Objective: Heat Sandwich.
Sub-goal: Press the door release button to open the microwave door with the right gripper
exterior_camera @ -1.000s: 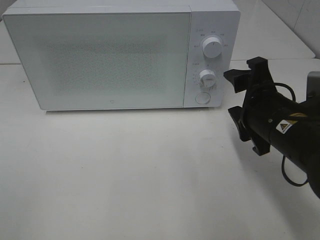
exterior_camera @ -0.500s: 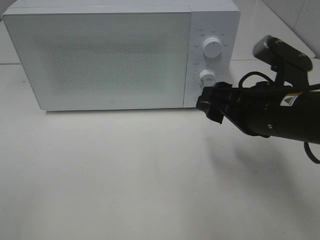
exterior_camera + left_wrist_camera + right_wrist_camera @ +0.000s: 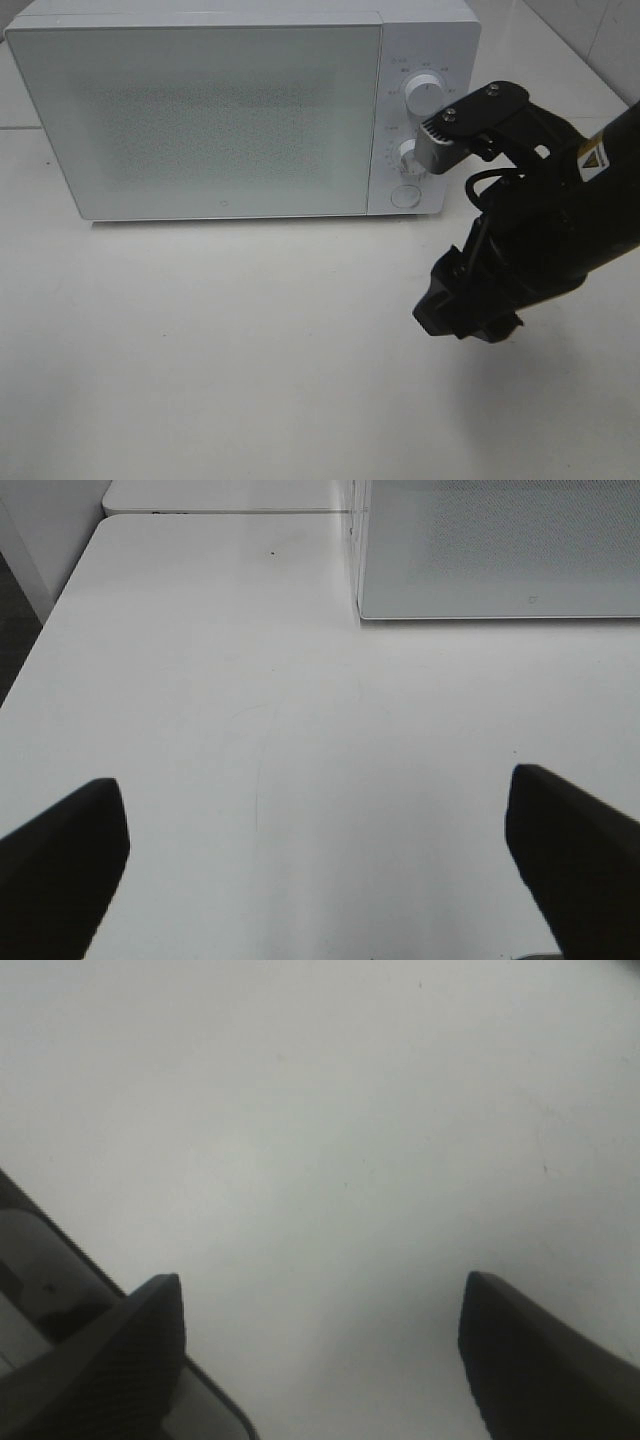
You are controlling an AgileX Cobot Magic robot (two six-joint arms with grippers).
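The sandwich is out of view in every frame. A white microwave (image 3: pixel 200 110) stands at the back of the table with its door shut; its front corner also shows in the left wrist view as the microwave (image 3: pixel 500 550). My right gripper (image 3: pixel 465 315) points down at the bare table in front of the microwave's right end, a little below the control panel. In the right wrist view the right gripper (image 3: pixel 320 1285) is open, with only tabletop between its fingers. My left gripper (image 3: pixel 315 780) is open wide over bare table, left of the microwave, and holds nothing.
The control panel carries two knobs, an upper knob (image 3: pixel 425 97) and a lower knob (image 3: pixel 412 155), with a round button (image 3: pixel 404 196) beneath. The white table (image 3: pixel 200 350) stretches in front. Its left edge (image 3: pixel 50 630) shows in the left wrist view.
My right arm swung away from the control panel and tipped downward, so its gripper now hangs over the table nearer the front. The left gripper has not moved.
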